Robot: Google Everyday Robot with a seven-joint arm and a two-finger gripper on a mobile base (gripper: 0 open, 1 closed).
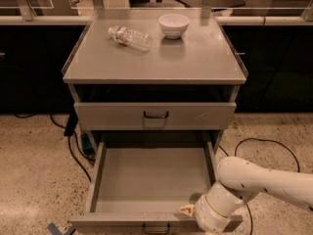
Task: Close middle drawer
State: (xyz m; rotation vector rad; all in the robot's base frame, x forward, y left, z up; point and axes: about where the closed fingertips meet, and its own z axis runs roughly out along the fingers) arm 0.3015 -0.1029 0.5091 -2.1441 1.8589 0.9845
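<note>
Grey metal, stiff and probably light on its slides: the middle drawer (pixel 151 182) stood pulled out below the table's (pixel 190 58) front edge. My jaws sat at its front rim, right-corner side; clenched or released, I couldn't tell. Best pushed flat on the front panel.

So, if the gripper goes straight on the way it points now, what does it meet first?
Probably the front panel of the open middle drawer: the gripper sits at its right end, pointing mostly down, leaning left. Depth is unclear, so they may be touching.
</note>
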